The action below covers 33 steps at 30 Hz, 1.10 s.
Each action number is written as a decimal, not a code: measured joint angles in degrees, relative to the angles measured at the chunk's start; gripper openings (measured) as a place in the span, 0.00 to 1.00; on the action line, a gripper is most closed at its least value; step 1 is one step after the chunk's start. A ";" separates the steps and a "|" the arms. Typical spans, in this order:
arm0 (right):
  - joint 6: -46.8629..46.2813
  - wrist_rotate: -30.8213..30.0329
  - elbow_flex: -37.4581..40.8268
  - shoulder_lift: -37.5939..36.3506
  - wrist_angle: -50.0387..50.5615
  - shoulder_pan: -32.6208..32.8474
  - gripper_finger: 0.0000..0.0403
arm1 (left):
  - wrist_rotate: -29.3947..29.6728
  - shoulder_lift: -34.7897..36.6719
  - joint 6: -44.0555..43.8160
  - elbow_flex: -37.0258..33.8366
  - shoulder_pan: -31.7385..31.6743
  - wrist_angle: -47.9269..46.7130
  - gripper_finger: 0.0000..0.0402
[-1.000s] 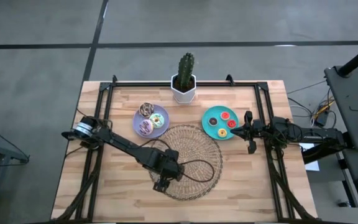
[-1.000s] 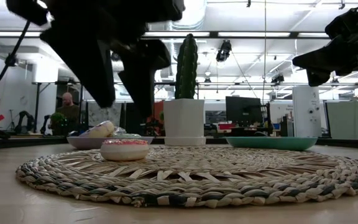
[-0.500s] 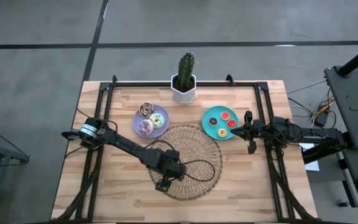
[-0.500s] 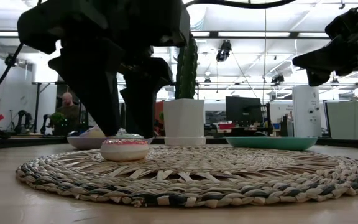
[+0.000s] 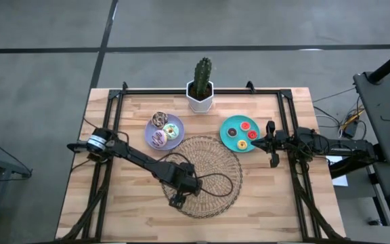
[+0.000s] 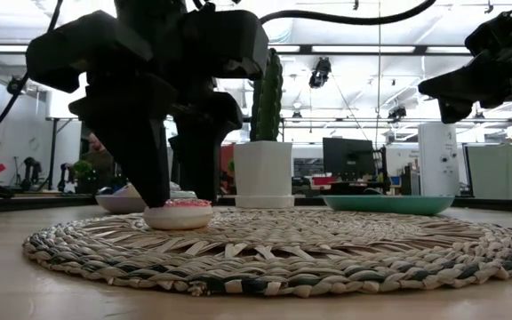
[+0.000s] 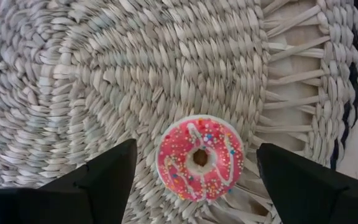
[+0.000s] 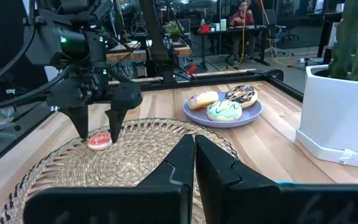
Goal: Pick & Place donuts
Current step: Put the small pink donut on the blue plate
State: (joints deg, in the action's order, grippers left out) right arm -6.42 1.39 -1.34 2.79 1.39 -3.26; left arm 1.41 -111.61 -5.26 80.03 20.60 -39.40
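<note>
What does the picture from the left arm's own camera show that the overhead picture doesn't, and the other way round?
Only the left wrist view shows the pink donut itself: white drizzle, coloured sprinkles, lying flat between the open left tool's fingers.

Only the high view shows the lavender plate with three donuts, the teal plate with four tiny ones, the cactus, and the right tool, shut, waiting beside the teal plate.

Both show the woven mat, with the left tool near its edge.

Robotics lab, monitors (image 6: 352, 153), ceiling strip lights (image 6: 363, 50)
</note>
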 joint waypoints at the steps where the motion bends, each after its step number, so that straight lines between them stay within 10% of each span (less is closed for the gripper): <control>1: 0.00 0.00 0.00 0.00 0.00 0.02 0.02 | -0.15 0.00 0.00 -0.10 0.00 0.05 0.75; 33: 0.00 0.02 0.00 0.00 0.00 -0.01 0.02 | -0.77 0.00 0.42 -0.68 1.16 2.19 0.75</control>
State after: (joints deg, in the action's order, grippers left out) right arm -6.42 1.41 -1.34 2.79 1.39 -3.27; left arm 0.63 -111.61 -4.84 79.35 21.76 -37.21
